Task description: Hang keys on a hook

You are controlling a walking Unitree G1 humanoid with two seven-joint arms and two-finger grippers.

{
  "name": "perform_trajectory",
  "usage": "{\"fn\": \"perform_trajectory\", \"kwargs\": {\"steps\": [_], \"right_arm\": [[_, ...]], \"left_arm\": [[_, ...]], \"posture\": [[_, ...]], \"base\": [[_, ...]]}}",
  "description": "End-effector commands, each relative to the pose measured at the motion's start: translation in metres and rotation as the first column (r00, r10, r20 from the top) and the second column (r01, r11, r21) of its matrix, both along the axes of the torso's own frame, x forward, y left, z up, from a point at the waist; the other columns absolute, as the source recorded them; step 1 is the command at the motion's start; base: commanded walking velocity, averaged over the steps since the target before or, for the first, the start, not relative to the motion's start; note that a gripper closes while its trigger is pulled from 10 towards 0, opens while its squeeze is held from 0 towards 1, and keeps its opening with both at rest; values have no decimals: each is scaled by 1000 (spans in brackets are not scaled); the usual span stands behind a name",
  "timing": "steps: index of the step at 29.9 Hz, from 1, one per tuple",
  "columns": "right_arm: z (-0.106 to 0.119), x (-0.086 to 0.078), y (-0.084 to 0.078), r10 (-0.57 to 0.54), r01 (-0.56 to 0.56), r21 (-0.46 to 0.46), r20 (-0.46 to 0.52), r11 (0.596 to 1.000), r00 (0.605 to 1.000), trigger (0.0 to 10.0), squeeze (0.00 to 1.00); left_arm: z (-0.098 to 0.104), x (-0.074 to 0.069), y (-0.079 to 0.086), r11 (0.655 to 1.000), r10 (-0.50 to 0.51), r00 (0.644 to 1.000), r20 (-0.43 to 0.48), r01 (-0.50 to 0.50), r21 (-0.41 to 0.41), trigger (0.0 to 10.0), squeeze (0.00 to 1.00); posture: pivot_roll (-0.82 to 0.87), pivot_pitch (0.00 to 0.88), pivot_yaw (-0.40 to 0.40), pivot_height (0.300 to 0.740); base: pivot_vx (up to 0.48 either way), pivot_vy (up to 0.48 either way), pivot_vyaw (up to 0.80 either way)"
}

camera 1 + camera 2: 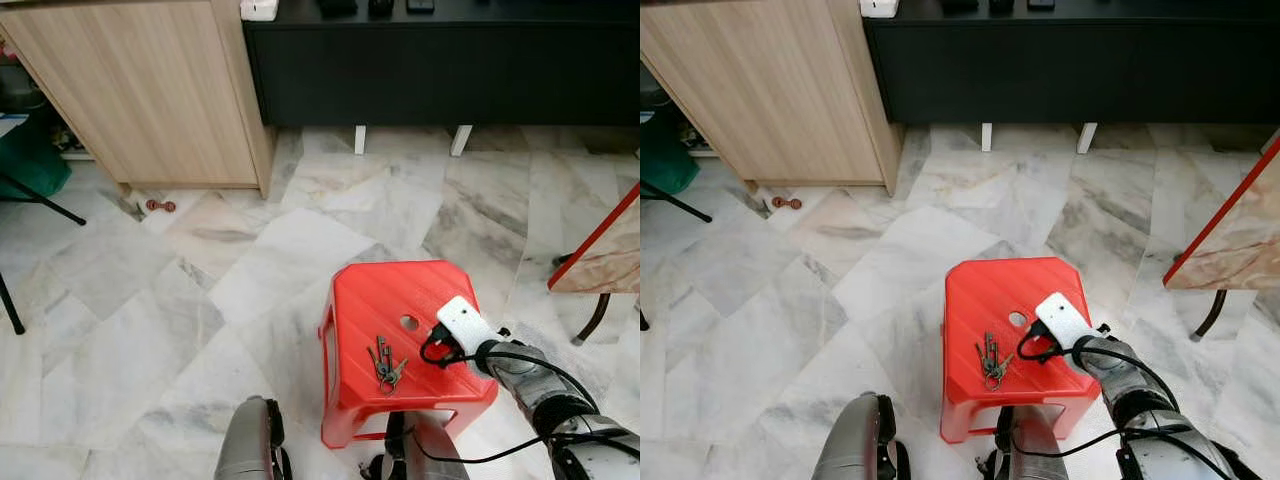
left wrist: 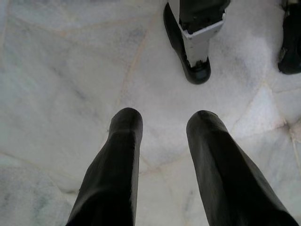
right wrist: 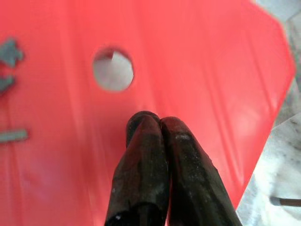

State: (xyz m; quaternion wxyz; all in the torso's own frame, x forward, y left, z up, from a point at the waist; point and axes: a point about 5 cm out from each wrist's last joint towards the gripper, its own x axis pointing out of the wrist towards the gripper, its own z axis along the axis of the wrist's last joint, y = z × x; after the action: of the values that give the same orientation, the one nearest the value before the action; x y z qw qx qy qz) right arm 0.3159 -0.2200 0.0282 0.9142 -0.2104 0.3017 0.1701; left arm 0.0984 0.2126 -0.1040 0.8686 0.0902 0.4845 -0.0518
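Observation:
A bunch of dark keys (image 1: pixel 385 365) lies on the top of a red plastic stool (image 1: pixel 370 300), left of its middle. My right gripper (image 3: pixel 150 118) hovers low over the stool's right part, shut with nothing between its fingers. Just ahead of its tips is the stool's round hole (image 3: pixel 113 69), and key ends (image 3: pixel 8 52) show off to one side. The white wrist housing (image 1: pixel 462 322) of that arm sits over the stool's right edge. My left gripper (image 2: pixel 164 123) hangs open above the marble floor beside the stool.
A light wooden cabinet (image 1: pixel 150 90) and a black low console (image 1: pixel 450 60) stand at the back. A red-edged table (image 1: pixel 610 250) juts in at the right. A small reddish object (image 1: pixel 160 206) lies on the floor by the cabinet. My foot (image 2: pixel 195 42) stands near the left gripper.

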Motion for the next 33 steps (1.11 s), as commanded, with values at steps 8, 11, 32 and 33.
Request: {"fn": "perform_trajectory", "kwargs": {"steps": [8,11,32,33], "right_arm": [[-2,-6,6,-78,62,156,98,986,992,0,0],[0,-7,11,-95,64,212,138,975,986,0,0],[8,-49,35,-269,138,418,273,898,924,10000,0],[10,-48,34,-273,140,419,277,897,921,10000,0]], "left_arm": [[-3,-3,0,1000,8,999,-51,-7,12,10000,0],[-2,1,-1,1000,11,999,-49,-10,15,10000,0],[1,16,-1,1000,9,999,-33,-8,30,10000,0],[1,17,-1,1000,9,999,-33,-8,30,10000,0]], "posture": [[66,102,-3,610],[56,90,-4,610],[28,33,-6,610],[28,28,-5,610]], "base": [[0,0,0],[0,0,0],[0,0,0],[0,0,0]]}}
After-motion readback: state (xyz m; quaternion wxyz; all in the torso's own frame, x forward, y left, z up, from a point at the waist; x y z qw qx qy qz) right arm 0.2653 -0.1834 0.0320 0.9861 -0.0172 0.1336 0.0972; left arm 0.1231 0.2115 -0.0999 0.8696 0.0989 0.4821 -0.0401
